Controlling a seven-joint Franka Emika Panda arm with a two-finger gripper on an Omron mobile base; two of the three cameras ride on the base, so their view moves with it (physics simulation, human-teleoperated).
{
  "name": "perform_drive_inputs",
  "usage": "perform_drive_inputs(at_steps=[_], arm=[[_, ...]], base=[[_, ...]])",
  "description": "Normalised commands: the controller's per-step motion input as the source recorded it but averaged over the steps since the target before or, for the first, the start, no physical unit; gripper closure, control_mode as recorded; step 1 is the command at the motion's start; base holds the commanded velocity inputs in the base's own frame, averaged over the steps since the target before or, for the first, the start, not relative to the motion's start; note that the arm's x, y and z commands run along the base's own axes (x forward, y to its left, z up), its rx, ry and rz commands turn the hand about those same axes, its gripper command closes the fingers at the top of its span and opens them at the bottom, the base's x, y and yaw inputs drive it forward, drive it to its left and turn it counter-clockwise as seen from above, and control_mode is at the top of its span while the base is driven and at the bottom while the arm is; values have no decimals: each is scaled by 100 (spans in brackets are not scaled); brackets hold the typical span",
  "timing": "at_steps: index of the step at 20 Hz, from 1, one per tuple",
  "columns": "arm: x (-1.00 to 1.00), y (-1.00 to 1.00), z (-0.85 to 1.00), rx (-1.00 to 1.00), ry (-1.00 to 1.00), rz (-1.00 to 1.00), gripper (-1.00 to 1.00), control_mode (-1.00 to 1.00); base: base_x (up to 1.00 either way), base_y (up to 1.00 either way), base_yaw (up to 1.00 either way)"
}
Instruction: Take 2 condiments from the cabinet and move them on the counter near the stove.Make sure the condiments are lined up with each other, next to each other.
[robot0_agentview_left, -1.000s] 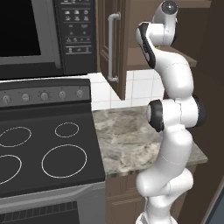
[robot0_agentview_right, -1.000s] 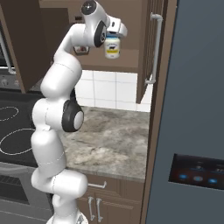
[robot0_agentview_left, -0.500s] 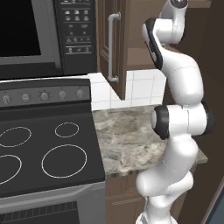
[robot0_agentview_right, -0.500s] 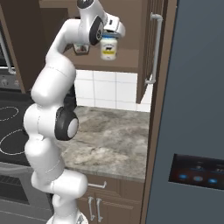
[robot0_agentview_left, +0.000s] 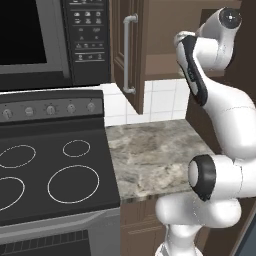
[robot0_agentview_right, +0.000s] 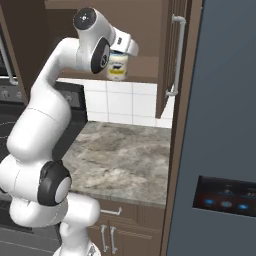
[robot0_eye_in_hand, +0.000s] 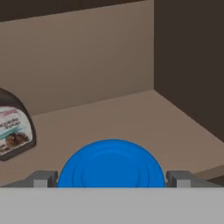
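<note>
Jar held at the cabinet mouth, above the bare stone.

Left base view: the cabinet (robot0_agentview_left: 150, 30) door hangs open at upper middle, the stove (robot0_agentview_left: 50, 170) fills the lower left, and the tabletop (robot0_agentview_left: 150, 155) lies bare beside it.
Right base view: the claw (robot0_agentview_right: 119, 56) grips the white jar (robot0_agentview_right: 117, 66) at upper middle, high over the tabletop (robot0_agentview_right: 120, 155).
Hand view: the jar's blue lid (robot0_eye_in_hand: 111, 164) sits between both fingers (robot0_eye_in_hand: 41, 178); the dark bottle (robot0_eye_in_hand: 13, 127) stands on the shelf (robot0_eye_in_hand: 131, 118) at left, with the side wall at right.

Cabinet shelf (robot0_eye_in_hand: 131, 118) bare ahead and right of the jar's blue lid (robot0_eye_in_hand: 111, 164); dark bottle (robot0_eye_in_hand: 13, 124) stands left, apart. Cabinet side wall (robot0_eye_in_hand: 192, 61) closes the right. Worktop (robot0_agentview_right: 125, 155) below bare; open door (robot0_agentview_right: 172, 55) flanks right.
</note>
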Motion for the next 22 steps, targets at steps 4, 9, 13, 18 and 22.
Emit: perform_drive_inputs(at_steps=[4,9,13,18,22], arm=[[-100,0,10,2,0,-7,100,-100],[-100,0,3,0,1,-7,100,-100],[-100,0,-9,0,5,-6,100,-100],[-58,0,-67,0,5,-2,100,-100],[-6,0,-94,0,3,0,100,-100]], base=[[0,0,0],[0,0,0],[0,0,0],[0,0,0],[0,0,0]])
